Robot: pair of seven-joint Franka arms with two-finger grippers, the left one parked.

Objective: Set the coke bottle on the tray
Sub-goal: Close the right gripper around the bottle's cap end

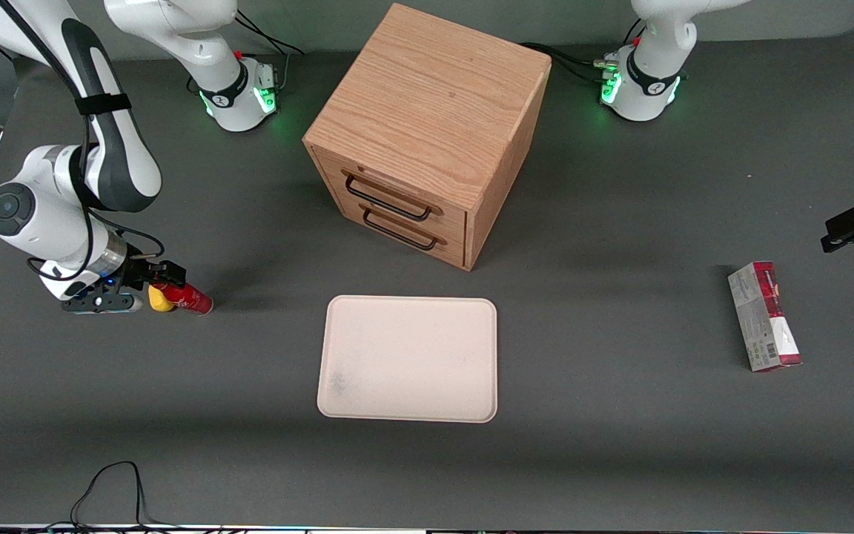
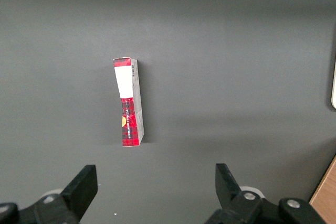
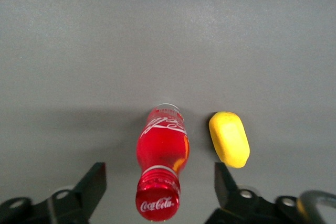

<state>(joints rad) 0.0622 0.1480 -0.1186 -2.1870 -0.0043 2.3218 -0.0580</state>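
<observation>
The coke bottle (image 1: 191,299), small, red, with white script, stands upright on the grey table toward the working arm's end, apart from the tray. Its red cap points at my right gripper (image 1: 159,282). In the right wrist view the bottle (image 3: 163,145) stands between my gripper's (image 3: 158,167) open fingers, one on each side of the cap, neither touching it. The pale cream tray (image 1: 408,360) lies flat mid-table, nearer the front camera than the wooden cabinet, with nothing on it.
A small yellow rounded lump (image 1: 160,300) lies close beside the bottle, also in the right wrist view (image 3: 229,138). A wooden drawer cabinet (image 1: 427,126) stands mid-table. A red-and-grey carton (image 1: 764,315) lies toward the parked arm's end, also in the left wrist view (image 2: 128,103).
</observation>
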